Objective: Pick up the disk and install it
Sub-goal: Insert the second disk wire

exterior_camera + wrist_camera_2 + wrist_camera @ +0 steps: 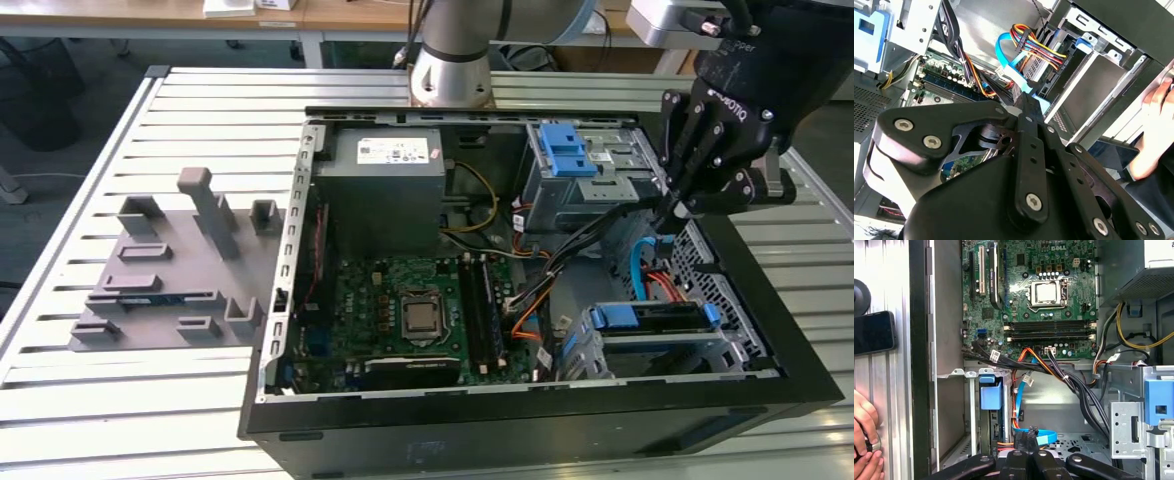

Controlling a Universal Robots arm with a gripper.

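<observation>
From my remote station, the disk (649, 318) shows me little beyond its blue rails; the rest sits buried in the lower cage (667, 352). In the second wrist view the gripper (1025, 106) blocks most of the motherboard (946, 82), and a person's hand (1156, 125) is cropped by the frame edge. The arm (454, 60) runs off the exterior view's top.

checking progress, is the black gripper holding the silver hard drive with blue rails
No, the black gripper hangs over the open computer case with no drive between its fingers.
</observation>
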